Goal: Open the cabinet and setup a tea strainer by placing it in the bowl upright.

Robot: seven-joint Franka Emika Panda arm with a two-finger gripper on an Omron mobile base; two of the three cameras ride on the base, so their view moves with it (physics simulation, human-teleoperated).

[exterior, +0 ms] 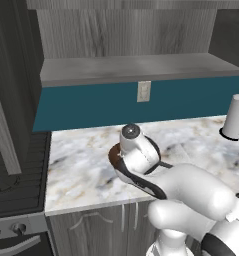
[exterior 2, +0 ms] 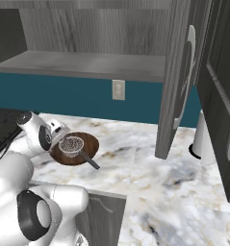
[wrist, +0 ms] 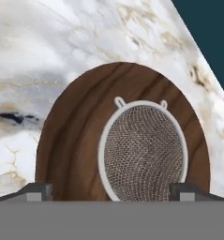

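With the cabinet [exterior 2: 184, 77] open, the spread pincer [wrist: 111, 193] hovers over the tea strainer [wrist: 144, 150], mesh cup up in the bowl [wrist: 76, 140] on the desk [exterior 2: 150, 178].

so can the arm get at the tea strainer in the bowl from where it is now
Probably yes. The gripper hangs directly over the tea strainer, which sits in the bowl, with the jaws spread either side of the mesh and nothing between them and it.

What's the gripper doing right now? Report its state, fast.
Gripper: open, holding nothing. Its fingertips stand wide apart either side of the tea strainer, which sits in the bowl.
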